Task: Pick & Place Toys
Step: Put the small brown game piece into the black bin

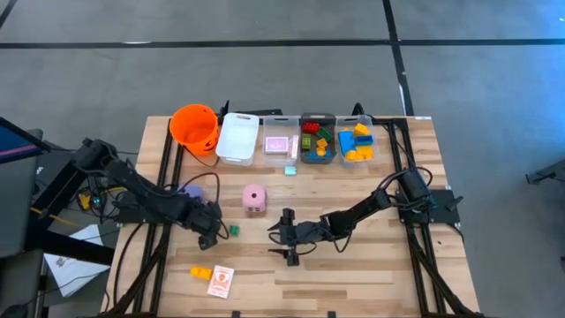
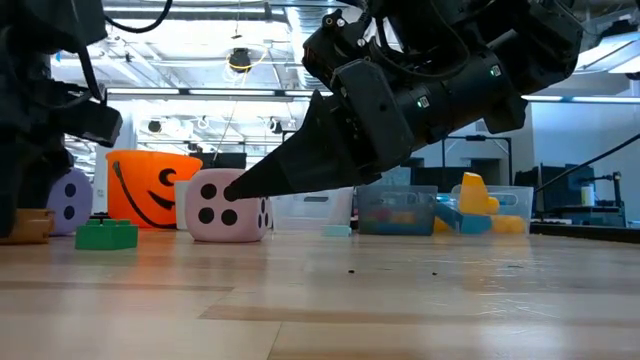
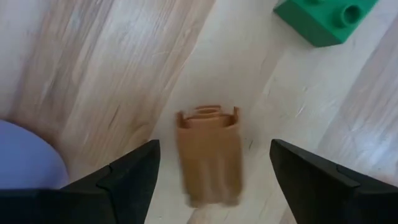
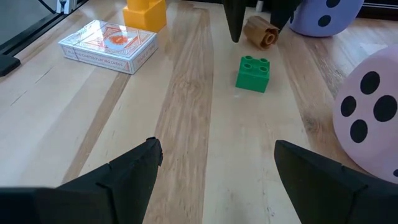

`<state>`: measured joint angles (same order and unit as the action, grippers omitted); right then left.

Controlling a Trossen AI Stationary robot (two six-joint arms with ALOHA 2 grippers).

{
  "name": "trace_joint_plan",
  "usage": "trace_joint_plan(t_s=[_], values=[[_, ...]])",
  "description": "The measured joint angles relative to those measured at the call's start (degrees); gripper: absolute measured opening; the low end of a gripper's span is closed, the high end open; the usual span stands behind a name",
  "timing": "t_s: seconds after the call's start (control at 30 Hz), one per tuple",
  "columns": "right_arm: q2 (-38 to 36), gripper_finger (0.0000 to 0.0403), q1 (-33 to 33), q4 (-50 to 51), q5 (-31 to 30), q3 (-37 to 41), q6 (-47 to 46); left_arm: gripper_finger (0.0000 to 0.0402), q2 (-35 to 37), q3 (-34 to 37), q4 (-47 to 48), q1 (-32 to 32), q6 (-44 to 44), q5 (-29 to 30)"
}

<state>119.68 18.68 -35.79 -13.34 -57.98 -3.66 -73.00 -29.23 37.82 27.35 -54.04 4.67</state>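
Left gripper: the left gripper (image 3: 211, 171) is hanging low over the table, left of middle in the high view, with its fingers wide apart and nothing between them but air.
Brown piece: a small brown piece (image 3: 209, 155) is lying on its side right under that gap. It looks light and hard. It may roll, so I would pinch it across its two long sides.
Green brick: the green brick (image 1: 234, 230) is sitting just beside the left gripper. It looks stiff and light, with bumps on top. Its flat sides are the best place to squeeze.
Right gripper: the right gripper (image 1: 289, 237) is waiting low near the middle of the high view, fingers apart, holding nothing.
Dice: the pink dice (image 1: 254, 198) is sitting above the two grippers in the high view. The purple dice (image 1: 190, 191) is close to the left arm. Both look big, so the fingers must open wide.
Card box and yellow brick: the card box (image 1: 220, 280) and the yellow brick (image 1: 202, 273) are lying at the lower left.
Containers: along the top edge, the orange bucket (image 1: 194, 128) and the white bin (image 1: 237, 138) are showing nothing inside. The next bin (image 1: 279, 141) is holding something pink. The last two bins (image 1: 336, 139) are holding colourful bricks.
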Motion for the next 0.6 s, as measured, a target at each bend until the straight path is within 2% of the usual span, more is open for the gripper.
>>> trace_joint_plan(t_s=[0.1, 0.2, 0.47, 0.6], values=[[0.00, 0.0311, 0.00, 0.00, 0.00, 0.00, 0.00, 0.0293, -1.00, -0.65, -0.36, 0.00, -0.22, 0.00], [0.00, 0.0311, 0.00, 0.00, 0.00, 0.00, 0.00, 0.0270, -1.95, -0.77, -0.31, 0.00, -0.45, 0.42], [0.00, 0.0311, 0.00, 0.01, -0.02, 0.00, 0.00, 0.0130, -1.61, -0.77, -0.25, -0.11, -0.50, 0.98], [0.00, 0.0311, 0.00, 0.00, -0.01, 0.00, 0.00, 0.0132, 0.65, -0.62, -0.65, -0.11, -0.59, 0.71]])
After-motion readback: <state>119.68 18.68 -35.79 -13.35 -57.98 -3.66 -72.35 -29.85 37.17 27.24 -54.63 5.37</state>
